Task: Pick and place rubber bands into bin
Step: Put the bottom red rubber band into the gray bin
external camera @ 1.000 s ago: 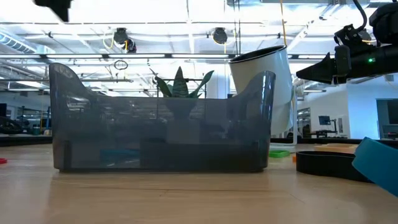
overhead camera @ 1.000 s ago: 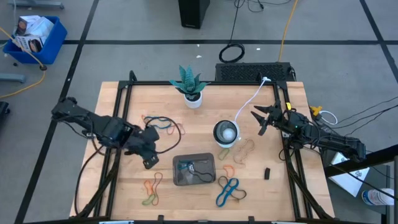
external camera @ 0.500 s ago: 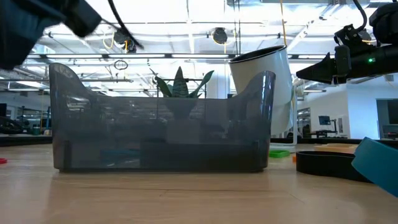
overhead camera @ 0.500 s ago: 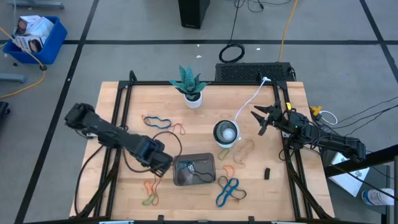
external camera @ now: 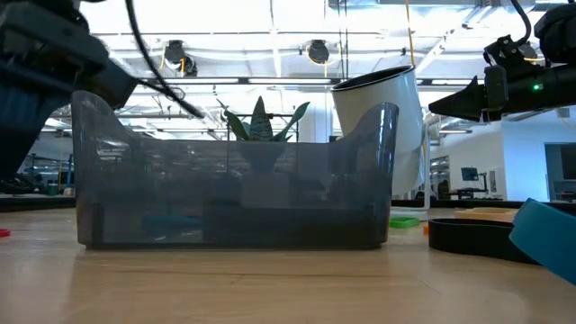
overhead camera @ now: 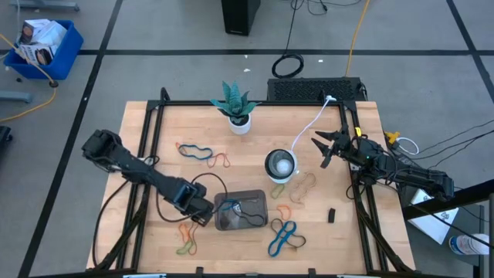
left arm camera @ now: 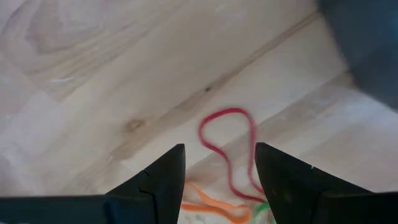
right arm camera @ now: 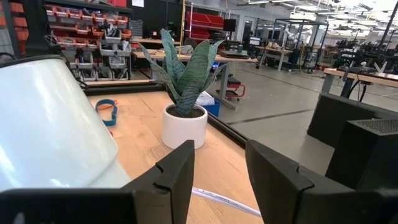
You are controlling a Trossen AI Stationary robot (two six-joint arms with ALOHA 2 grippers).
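Now the left tool [overhead camera: 202, 215] hangs released just beside the bin [overhead camera: 241, 211], over a red rubber band [left arm camera: 229, 149]; the right tool [overhead camera: 322, 147] waits released near the bowl [overhead camera: 280, 164].

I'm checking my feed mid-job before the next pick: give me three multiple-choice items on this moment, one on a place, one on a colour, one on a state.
1. Where is the left gripper?
A. Just beside the bin's left edge
B. Above the potted plant
C. Off the table

2. What colour is the rubber band loop lying between the left gripper's fingers in its wrist view?
A. Blue
B. Red
C. Brown

3. How is the right gripper?
A. Shut on a cable
B. Shut on a rubber band
C. Open and empty

Answers:
1 A, the high view shows it down next to the bin.
2 B, the wrist view shows a red loop on the wood.
3 C, its fingers are spread near the white bowl with nothing between them.
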